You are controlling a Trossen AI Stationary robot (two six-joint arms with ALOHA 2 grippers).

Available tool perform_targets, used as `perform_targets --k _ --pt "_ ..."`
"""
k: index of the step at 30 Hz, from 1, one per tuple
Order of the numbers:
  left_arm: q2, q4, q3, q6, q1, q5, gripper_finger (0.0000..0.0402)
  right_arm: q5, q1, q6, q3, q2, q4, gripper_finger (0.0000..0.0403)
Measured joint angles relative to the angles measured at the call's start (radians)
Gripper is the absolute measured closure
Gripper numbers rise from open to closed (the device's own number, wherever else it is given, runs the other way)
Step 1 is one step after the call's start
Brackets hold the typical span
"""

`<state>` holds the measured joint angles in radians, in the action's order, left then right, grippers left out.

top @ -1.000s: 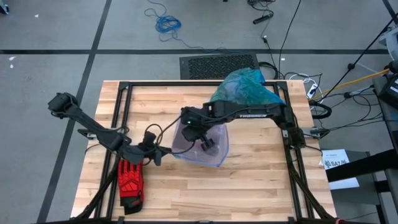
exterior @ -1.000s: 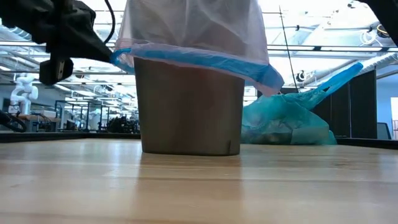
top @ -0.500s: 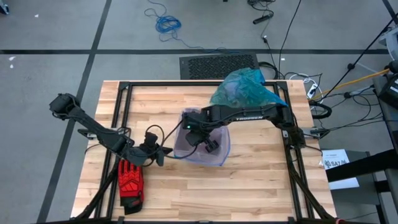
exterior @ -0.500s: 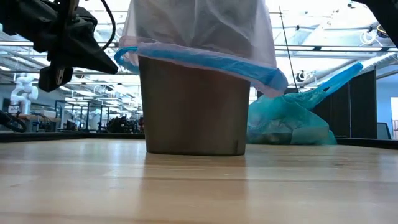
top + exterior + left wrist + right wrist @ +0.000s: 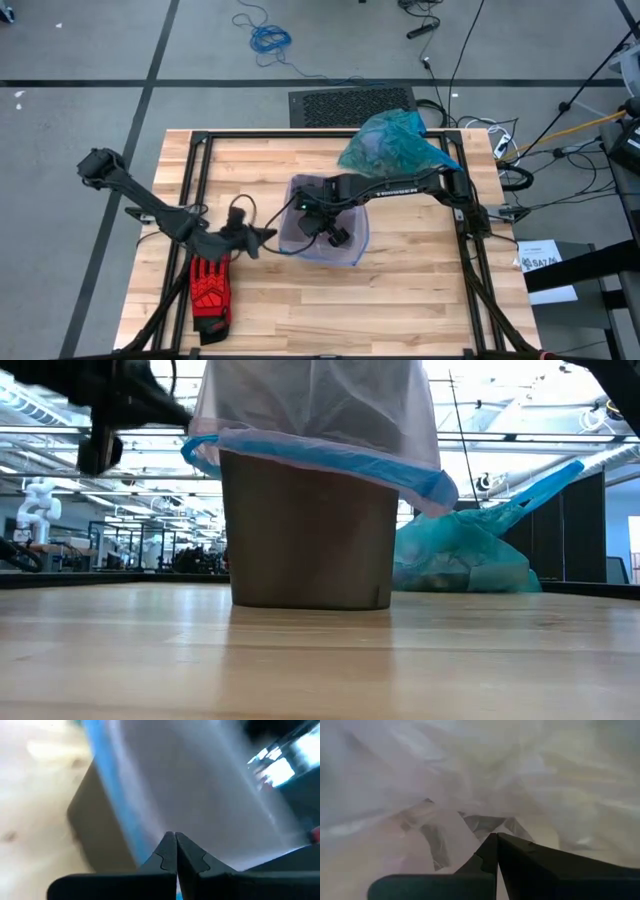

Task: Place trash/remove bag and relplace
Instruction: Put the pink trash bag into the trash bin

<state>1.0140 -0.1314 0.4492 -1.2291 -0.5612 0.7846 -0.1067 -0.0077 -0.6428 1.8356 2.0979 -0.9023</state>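
Observation:
The teal-green bag (image 5: 392, 142) lies full on the table's far side, beyond the bin, with its tied top (image 5: 545, 485) sticking up. The small pieces of trash do not show. A brown bin (image 5: 305, 530) stands mid-table. A lilac bag with a blue rim (image 5: 320, 455) is draped over its top. My right gripper (image 5: 335, 236) reaches down into that lilac bag and is shut. My left gripper (image 5: 263, 238) is shut, just left of the bin at rim height. My right gripper comes from above through the lilac bag's mouth. Its shut fingertips (image 5: 490, 842) lie among the crumpled film (image 5: 445, 835) inside; whether any film is caught between them I cannot tell. My left gripper points its shut fingertips (image 5: 170, 842) at the lilac bag's outer wall (image 5: 200, 795) beside the blue rim; whether they touch it I cannot tell.
A red-and-black glove (image 5: 210, 290) lies flat near the table's left near corner, under the left arm. A black frame (image 5: 200, 145) runs around the tabletop. Bare wood shows at the near side (image 5: 380, 310) and to the right of the bin.
My left gripper has risen and moved a little toward the bin, staying shut. The bin with its lilac bag shifted slightly toward the table's right, then back a little. The right gripper moved down deeper into the bag.

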Motion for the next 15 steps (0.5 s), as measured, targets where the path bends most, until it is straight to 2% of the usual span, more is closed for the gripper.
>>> perform_targets --k 2,5,9,15 --pt "-0.056 -0.013 0.001 0.042 -0.007 0.046 0.0402 -0.001 0.000 0.006 -0.005 0.000 0.001 0.0403" --pt "-0.085 0.024 0.002 0.030 0.008 0.040 0.0402 -0.004 0.000 0.005 -0.004 0.000 0.017 0.0403" --pt "-0.030 0.031 -0.009 -0.093 0.034 -0.013 0.0402 -0.005 0.001 0.020 -0.004 0.000 0.034 0.0403" --pt "0.086 -0.151 -0.031 -0.074 0.051 -0.018 0.0402 -0.005 0.001 0.029 -0.004 0.000 0.061 0.0403"
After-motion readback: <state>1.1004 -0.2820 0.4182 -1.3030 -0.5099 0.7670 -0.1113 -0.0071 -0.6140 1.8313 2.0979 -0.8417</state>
